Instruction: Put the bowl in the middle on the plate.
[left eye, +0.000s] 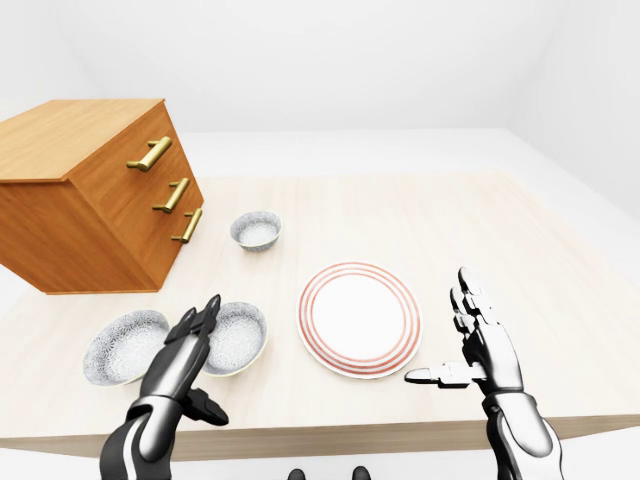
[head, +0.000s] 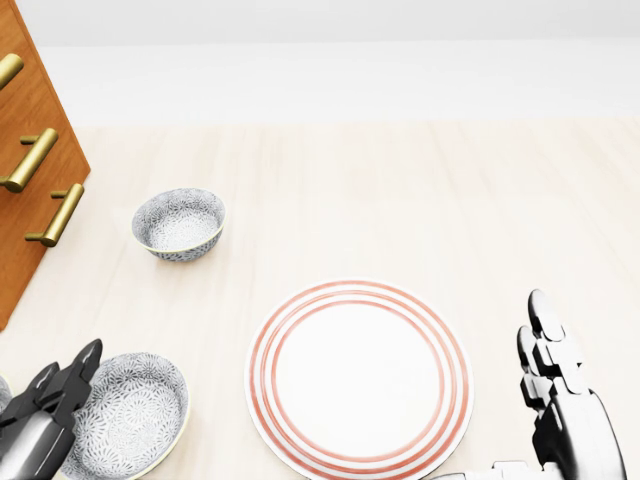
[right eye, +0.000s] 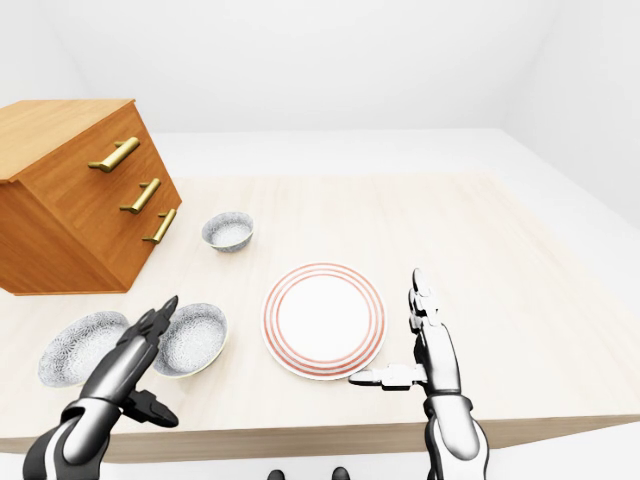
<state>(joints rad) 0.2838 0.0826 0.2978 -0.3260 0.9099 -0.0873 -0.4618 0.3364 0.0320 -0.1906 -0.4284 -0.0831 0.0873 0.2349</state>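
The left hand (left eye: 190, 345) is hovering with fingers spread apart, gripping nothing, just at the left edge of the middle bowl (left eye: 236, 338); whether a fingertip is touching its rim is hard to tell. The right hand (left eye: 480, 340) is standing upright, fingers extended and thumb pointing left, empty, beside the plate (left eye: 359, 318). The middle bowl is sitting on the table (left eye: 450, 230) between the plate and a wider bowl (left eye: 124, 345). A smaller bowl (left eye: 256, 231) is resting near the wooden drawer chest (left eye: 90, 190).
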